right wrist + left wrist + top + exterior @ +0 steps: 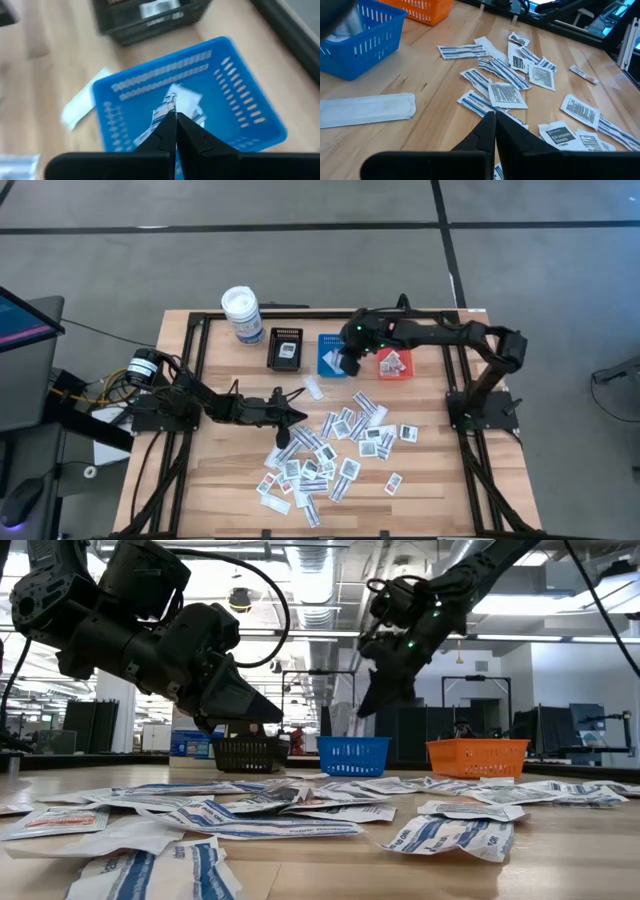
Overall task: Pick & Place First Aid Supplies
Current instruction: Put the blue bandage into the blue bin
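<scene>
Grey concrete floor surrounds a wooden table (225, 480) framed by dark rails. Along its far edge stand a white canister (242, 314), a black tray (286, 349), a blue tray (333, 354) and an orange tray (394, 363). The first aid supplies (330, 455), small white packets with blue or dark print, lie scattered over the middle and the near half of the table, many overlapping; one longer white packet (313, 388) lies apart, just in front of the blue tray.

The right end effector (175, 120) hangs over the blue tray, its fingers pressed together with a blue-printed packet (169, 107) at their tips; whether it is pinched or merely lying in the tray beneath, the wrist view does not settle. Other packets already sit in the blue, black and orange trays. The left end effector (494, 125) hovers low at the left edge of the heap, fingers pressed together and holding nothing that shows.

If the right arm is dropping a packet, it should part its fingers while centred inside the tray walls and low enough that the light packet cannot flutter over the rim, then lift straight up. For the left arm, a good pick would take a packet from the heap's edge, where one lies alone, fingers spread before descending, so neighbours are not dragged along.
</scene>
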You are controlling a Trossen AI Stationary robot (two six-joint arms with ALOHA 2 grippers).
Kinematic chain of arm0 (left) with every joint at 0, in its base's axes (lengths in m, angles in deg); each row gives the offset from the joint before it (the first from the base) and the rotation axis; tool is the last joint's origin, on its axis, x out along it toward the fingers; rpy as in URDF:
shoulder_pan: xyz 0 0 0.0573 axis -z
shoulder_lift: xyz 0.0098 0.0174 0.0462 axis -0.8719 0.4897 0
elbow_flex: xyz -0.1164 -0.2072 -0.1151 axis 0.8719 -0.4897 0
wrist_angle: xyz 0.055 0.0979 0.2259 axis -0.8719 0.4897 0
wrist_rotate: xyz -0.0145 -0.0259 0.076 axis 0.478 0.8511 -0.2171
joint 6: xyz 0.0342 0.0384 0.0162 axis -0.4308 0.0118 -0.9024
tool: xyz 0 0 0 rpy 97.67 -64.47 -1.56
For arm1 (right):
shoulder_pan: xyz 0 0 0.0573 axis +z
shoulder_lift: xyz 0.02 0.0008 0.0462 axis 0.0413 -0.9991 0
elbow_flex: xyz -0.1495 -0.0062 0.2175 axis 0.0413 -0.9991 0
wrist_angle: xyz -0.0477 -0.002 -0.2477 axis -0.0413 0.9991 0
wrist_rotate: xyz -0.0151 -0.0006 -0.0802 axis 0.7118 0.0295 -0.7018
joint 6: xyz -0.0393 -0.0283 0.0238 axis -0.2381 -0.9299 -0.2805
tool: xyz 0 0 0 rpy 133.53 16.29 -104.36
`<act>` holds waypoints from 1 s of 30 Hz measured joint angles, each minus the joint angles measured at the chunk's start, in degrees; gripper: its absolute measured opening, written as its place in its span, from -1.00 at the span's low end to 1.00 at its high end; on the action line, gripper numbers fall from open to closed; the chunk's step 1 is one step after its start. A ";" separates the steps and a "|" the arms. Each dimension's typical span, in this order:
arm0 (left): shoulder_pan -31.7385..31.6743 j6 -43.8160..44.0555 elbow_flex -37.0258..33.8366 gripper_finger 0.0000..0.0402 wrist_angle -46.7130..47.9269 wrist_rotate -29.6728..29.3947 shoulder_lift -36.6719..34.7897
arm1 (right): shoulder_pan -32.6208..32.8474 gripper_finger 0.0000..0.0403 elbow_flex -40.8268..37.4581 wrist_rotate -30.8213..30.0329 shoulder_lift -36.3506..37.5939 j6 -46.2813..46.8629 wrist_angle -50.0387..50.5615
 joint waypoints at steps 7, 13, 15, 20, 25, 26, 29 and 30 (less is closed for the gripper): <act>0.00 -0.19 0.00 -0.96 0.02 -0.01 0.00 | -0.24 -1.00 0.00 8.50 4.59 -8.77 3.62; 0.00 -0.22 0.00 -0.95 0.02 -0.01 0.00 | -0.24 -1.00 0.07 9.56 2.99 -11.90 1.48; 0.00 -0.22 0.00 -0.95 0.02 0.00 0.00 | -0.24 -1.00 -0.02 9.34 1.13 -11.99 0.90; 0.00 -0.22 0.00 -0.97 0.02 -0.02 0.00 | -0.24 -1.00 0.00 9.21 -3.07 -11.99 -1.51; 0.00 -0.76 0.00 -0.95 0.04 -0.02 0.00 | -0.04 -0.95 0.00 8.70 -3.95 -11.99 -2.70; 0.00 -0.94 0.00 -0.94 0.04 -0.02 0.00 | 0.13 -0.93 0.02 7.83 -3.92 -12.01 -3.18; -0.02 -0.98 0.00 -0.94 0.04 -0.02 0.00 | 0.49 -0.82 0.14 2.79 -3.28 -12.03 -3.52; 0.00 -1.02 0.00 -0.95 0.04 -0.02 0.00 | 0.64 -0.78 0.47 1.21 -3.28 -12.03 -3.49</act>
